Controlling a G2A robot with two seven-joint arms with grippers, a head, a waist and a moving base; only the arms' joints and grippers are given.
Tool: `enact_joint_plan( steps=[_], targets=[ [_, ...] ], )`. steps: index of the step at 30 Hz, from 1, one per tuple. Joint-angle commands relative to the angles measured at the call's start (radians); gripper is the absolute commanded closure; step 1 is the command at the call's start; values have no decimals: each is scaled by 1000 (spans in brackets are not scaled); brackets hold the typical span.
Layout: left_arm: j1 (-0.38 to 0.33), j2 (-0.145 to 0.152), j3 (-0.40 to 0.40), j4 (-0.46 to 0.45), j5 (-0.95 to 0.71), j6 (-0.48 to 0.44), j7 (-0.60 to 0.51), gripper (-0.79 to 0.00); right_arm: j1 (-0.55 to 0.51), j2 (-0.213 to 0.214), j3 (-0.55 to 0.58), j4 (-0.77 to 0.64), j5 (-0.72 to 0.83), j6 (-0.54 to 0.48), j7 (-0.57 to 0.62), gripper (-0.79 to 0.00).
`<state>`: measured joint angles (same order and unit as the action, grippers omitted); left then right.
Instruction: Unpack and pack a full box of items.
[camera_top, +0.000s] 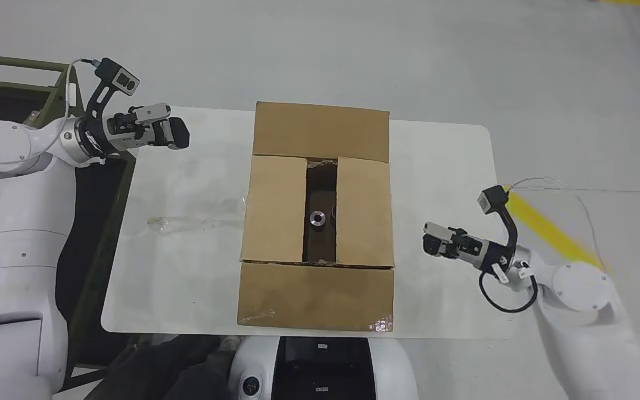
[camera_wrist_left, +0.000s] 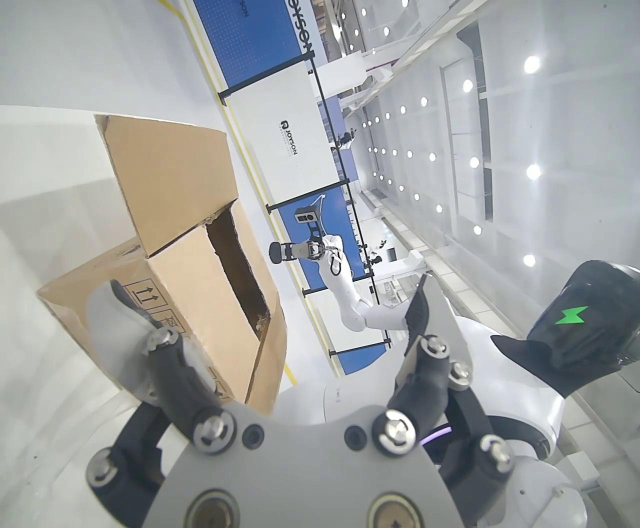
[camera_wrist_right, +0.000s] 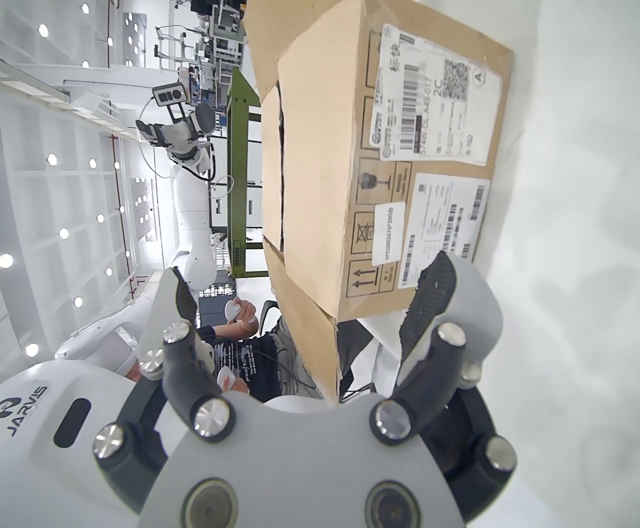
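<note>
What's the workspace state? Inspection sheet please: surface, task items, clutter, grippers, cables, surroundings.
Surface: white table, cardboard box at its middle.
Job's things: end flaps folded out, side flaps nearly shut; round metal part inside the gap.
Clutter: clear film scrap on the table beside the cardboard box.
Grippers: left gripper open, right gripper open, both empty, clear of the box.
Cables: black cable looped at right wrist.
Surroundings: green rack beside the table; yellow floor line.

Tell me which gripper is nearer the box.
The right gripper, close beside the box; the left gripper sits farther off, out past the box's far corner.
</note>
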<state>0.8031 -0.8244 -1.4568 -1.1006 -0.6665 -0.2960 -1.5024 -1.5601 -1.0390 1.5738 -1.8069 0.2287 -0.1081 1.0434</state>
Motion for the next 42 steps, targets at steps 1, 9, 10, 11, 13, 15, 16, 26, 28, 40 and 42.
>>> enact_joint_plan(
  steps=[1,9,10,11,13,15,16,26,28,40,42],
  targets=[
    [0,0,0,0,0,0,0,-785,-29,1,1,-20,9,4,-1,-785],
    [0,0,0,0,0,0,0,-785,-106,3,-43,-58,-18,17,-16,-785],
    [0,0,0,0,0,0,0,-785,-110,3,-50,-61,-22,17,-16,-785],
    [0,0,0,0,0,0,0,-785,-115,3,-56,-64,-24,16,-14,-785],
    [0,0,0,0,0,0,0,-785,-124,4,-65,-70,-26,14,-13,-785],
    [0,0,0,0,0,0,0,-785,-131,5,-72,-75,-28,12,-10,-785],
    [0,0,0,0,0,0,0,-785,-134,5,-77,-77,-28,12,-8,-785],
    [0,0,0,0,0,0,0,-785,-114,7,-144,-66,24,11,59,-785],
    [0,0,0,0,0,0,0,-785,-108,7,-158,-65,43,10,83,-785],
    [0,0,0,0,0,0,0,-785,-77,16,-170,-64,135,10,175,-785],
    [0,0,0,0,0,0,0,-785,-77,17,-167,-67,141,7,172,-785]
  ],
)
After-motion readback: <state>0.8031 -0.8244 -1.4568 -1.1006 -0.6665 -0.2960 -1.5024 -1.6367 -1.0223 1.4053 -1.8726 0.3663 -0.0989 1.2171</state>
